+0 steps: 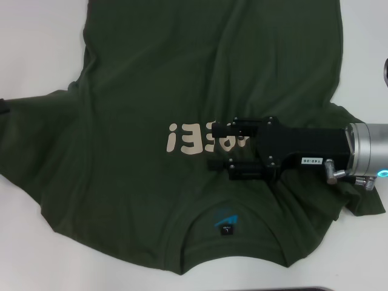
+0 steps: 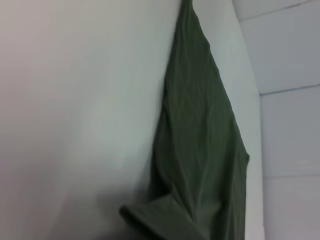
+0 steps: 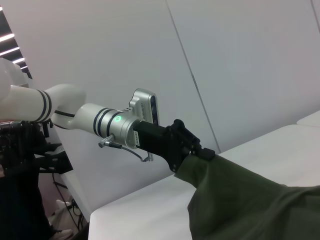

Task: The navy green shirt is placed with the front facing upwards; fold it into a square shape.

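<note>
I have the shirt (image 1: 151, 121) lying spread face up on the white desk (image 1: 36, 48), collar toward me, its cream chest letters partly hidden under my right gripper (image 1: 233, 148). That gripper hangs over the chest with its jaws spread, touching nothing I can be sure of. My left gripper (image 3: 197, 150) is at the shirt's left sleeve edge, jaws pinching the cloth and lifting it clear of the desk, so I judge the first side fold is in hand. Next I need the right gripper to stay still while the left alone folds the sleeve inward onto the body. The fabric is soft, matte, dark olive knit, creased in long ripples; it will sag and drag rather than hold a line. A small blue-and-black label (image 1: 225, 225) sits inside the collar.
</note>
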{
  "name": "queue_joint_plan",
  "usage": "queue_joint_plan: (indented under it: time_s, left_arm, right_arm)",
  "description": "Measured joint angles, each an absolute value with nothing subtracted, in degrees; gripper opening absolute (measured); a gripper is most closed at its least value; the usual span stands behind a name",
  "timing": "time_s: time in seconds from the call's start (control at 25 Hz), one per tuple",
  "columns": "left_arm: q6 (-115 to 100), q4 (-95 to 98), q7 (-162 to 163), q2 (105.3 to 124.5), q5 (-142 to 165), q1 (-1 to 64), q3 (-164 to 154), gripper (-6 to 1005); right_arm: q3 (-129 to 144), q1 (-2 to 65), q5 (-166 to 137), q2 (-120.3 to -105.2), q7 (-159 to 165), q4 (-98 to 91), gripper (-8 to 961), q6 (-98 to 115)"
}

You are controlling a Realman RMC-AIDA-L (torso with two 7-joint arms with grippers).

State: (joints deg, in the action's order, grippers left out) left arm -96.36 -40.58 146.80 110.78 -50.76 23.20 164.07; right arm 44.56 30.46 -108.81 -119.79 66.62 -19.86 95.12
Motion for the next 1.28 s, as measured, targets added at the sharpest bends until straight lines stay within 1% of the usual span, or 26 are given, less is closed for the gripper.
queue_joint_plan:
  time_s: [0.16, 0.32, 0.68, 1.04, 1.12, 1.28]
  left_arm:
    - [-98.0, -40.0, 146.9, 111.73, -50.8, 23.9, 164.3, 26]
    - [-98.4, -39.8, 147.0, 113.93, -50.8, 25.3, 164.3, 26]
    - [-97.8, -39.7, 147.7, 116.82, -50.8, 28.9, 164.2, 28]
    - [-92.8, -39.3, 147.7, 120.47, -50.8, 31.0, 162.2, 35]
    - [-91.3, -38.3, 147.6, 120.92, -50.8, 31.4, 161.8, 37]
    - [-88.9, -35.4, 146.7, 121.12, -50.8, 32.7, 161.1, 42]
  right_arm:
    - [44.6, 30.5, -108.9, -119.79, 66.6, -19.9, 734, 95.1]
    - [44.6, 30.6, -109.0, -119.79, 66.6, -19.9, 734, 95.2]
    - [44.6, 30.3, -109.1, -119.79, 66.6, -19.9, 733, 95.4]
    - [44.6, 30.3, -109.1, -119.79, 66.6, -19.9, 734, 95.4]
    - [44.6, 30.3, -109.1, -119.79, 66.6, -19.9, 734, 95.4]
    - [44.6, 30.3, -109.1, -119.79, 66.6, -19.9, 734, 95.3]
